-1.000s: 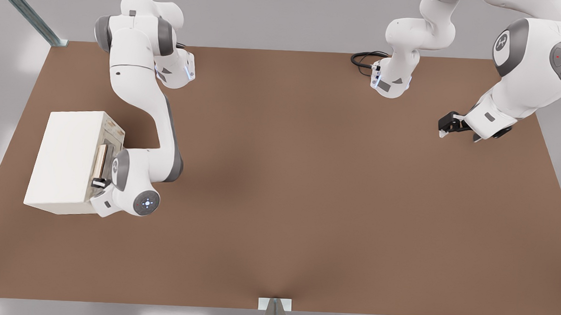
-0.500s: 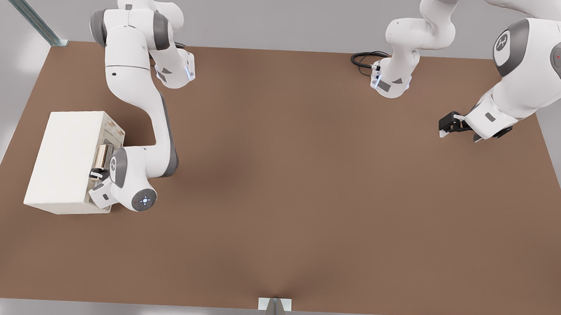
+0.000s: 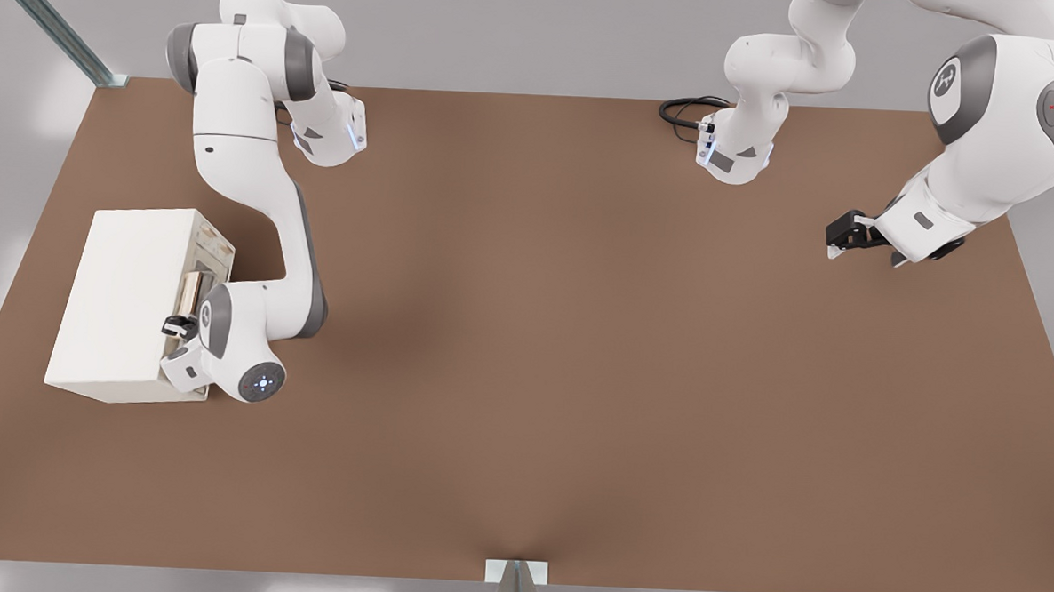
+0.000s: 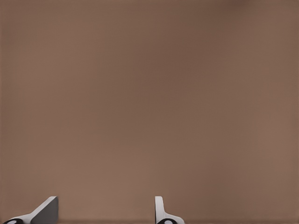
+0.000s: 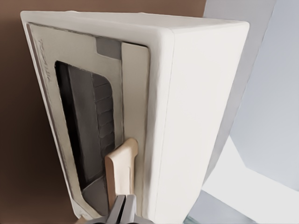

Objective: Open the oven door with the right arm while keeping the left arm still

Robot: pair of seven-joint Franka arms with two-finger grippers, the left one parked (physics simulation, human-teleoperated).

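Front view: small cream-white box-shaped oven (image 3: 126, 301) sits on the brown table (image 3: 578, 352) at its left; the black two-finger gripper (image 3: 179, 326) is at its beige bar handle (image 3: 191, 292). Right wrist view: cream-framed glass door (image 5: 84, 126) looks shut, opening remains; fingers (image 5: 122, 210) together below the handle; interior unclear

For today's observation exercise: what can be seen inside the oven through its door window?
Through the oven door's greyish window only a dark interior and faint ribbed lines show; anything deeper inside the oven is hidden. The gripper sits at the handle, jaws together.
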